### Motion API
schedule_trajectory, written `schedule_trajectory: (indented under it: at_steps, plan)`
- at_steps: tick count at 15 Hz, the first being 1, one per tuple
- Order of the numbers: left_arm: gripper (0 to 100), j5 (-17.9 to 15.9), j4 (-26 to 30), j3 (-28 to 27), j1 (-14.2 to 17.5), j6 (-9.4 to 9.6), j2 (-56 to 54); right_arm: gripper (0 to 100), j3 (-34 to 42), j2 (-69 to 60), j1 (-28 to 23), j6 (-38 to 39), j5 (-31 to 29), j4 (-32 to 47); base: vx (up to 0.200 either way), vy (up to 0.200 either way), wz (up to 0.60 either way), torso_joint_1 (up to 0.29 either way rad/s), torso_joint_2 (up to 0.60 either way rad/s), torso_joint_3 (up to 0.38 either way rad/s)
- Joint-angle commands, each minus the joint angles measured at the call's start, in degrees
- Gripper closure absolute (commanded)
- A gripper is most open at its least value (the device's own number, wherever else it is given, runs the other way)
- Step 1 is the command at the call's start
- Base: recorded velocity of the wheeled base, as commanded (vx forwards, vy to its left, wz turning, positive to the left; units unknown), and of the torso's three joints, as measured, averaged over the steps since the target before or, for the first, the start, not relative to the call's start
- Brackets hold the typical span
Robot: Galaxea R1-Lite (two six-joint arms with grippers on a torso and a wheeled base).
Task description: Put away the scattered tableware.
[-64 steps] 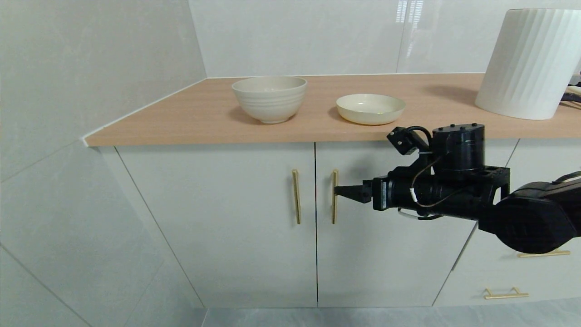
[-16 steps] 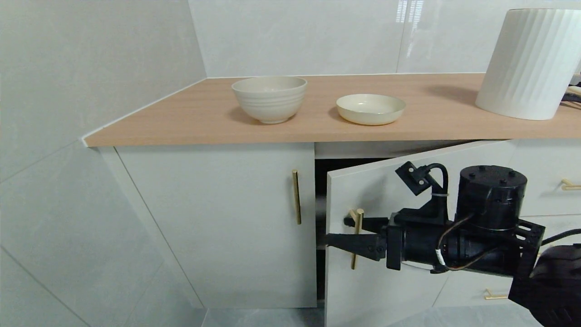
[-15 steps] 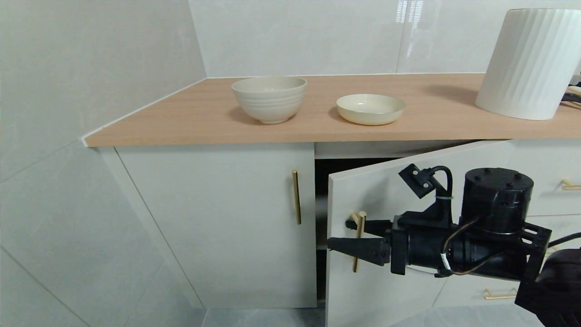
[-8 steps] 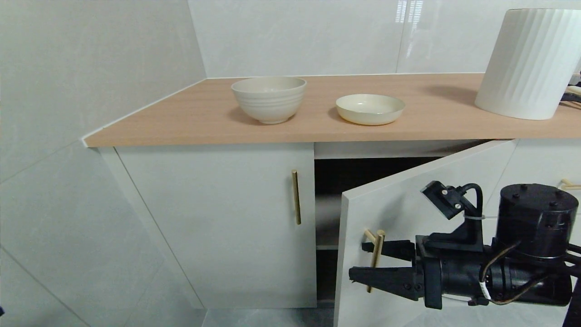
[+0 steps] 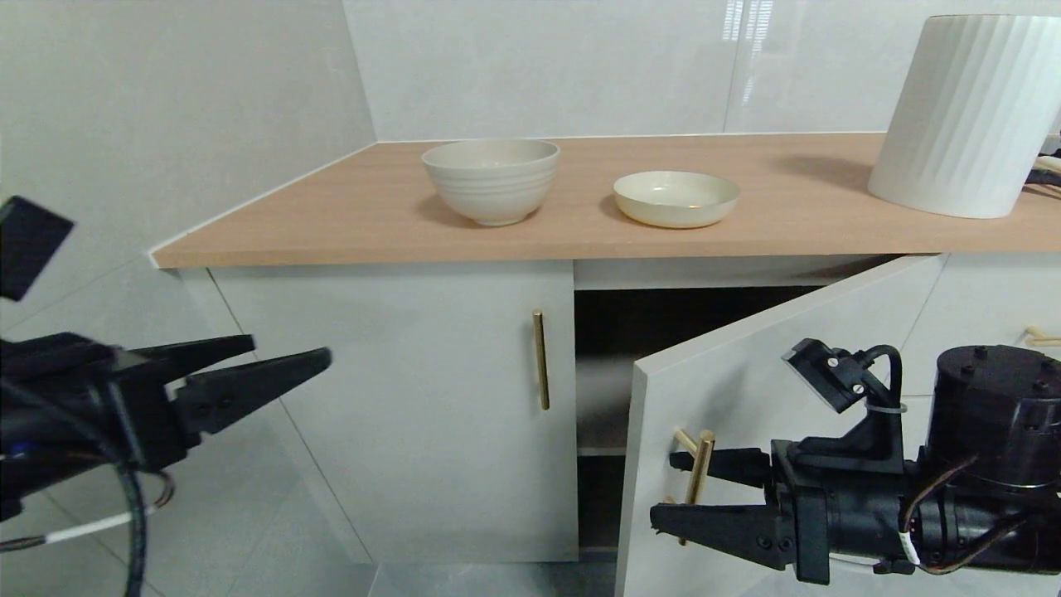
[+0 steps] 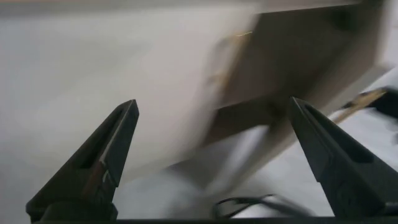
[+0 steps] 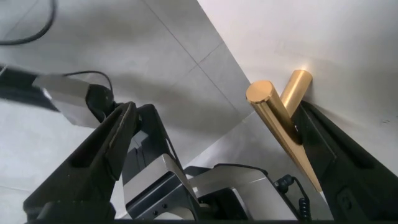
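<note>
A ribbed cream bowl [image 5: 491,178] and a shallow pale dish [image 5: 675,197] sit side by side on the wooden counter [image 5: 331,224]. Below them, the right cabinet door [image 5: 746,365] stands swung partly out, showing a dark inside with a shelf [image 5: 601,414]. My right gripper [image 5: 667,487] is open, its fingers astride the door's gold handle [image 5: 699,468]; in the right wrist view that gripper [image 7: 214,112] has the handle [image 7: 280,118] close to one finger. My left gripper [image 5: 290,348] hangs open in front of the shut left door, holding nothing, as the left wrist view's gripper [image 6: 212,106] also shows.
A tall white ribbed container [image 5: 966,116] stands at the counter's right end. The left door has a gold handle [image 5: 540,358]. A tiled wall closes off the left side. Drawers with gold pulls [image 5: 1040,336] lie to the right of the open door.
The right door has swung farther out, with my right gripper still at its handle. My left arm has come into the head view from the left.
</note>
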Motion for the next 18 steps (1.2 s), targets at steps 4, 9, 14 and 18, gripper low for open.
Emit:
schedule_trajectory:
  at_steps: [4, 9, 14, 18]
  plan:
    - [100, 0.5, -6.6, -2.2, -15.7, -4.07, 15.9, 0, 0.3, -0.5, 0.1, 0.0, 0.7, 0.2, 0.0, 0.0, 0.0, 0.0, 0.0, 0.0]
    - [100, 0.6, -19.0, -2.0, -20.9, -4.16, 24.7, 0, 0.3, -1.3, 0.1, -0.1, 0.7, 0.2, 0.0, 0.0, 0.0, 0.0, 0.0, 0.0]
    - [100, 0.2, -28.8, -4.6, -24.4, -4.16, 32.4, 0, 0.3, -2.6, 0.1, -0.1, 0.7, 0.2, 0.0, 0.0, 0.0, 0.0, 0.0, 0.0]
    - [100, 0.2, -29.2, -4.8, -29.1, -4.6, 36.6, 0, 0.3, -2.2, -0.1, -0.1, 0.7, 0.3, 0.0, 0.0, 0.0, 0.0, 0.0, 0.0]
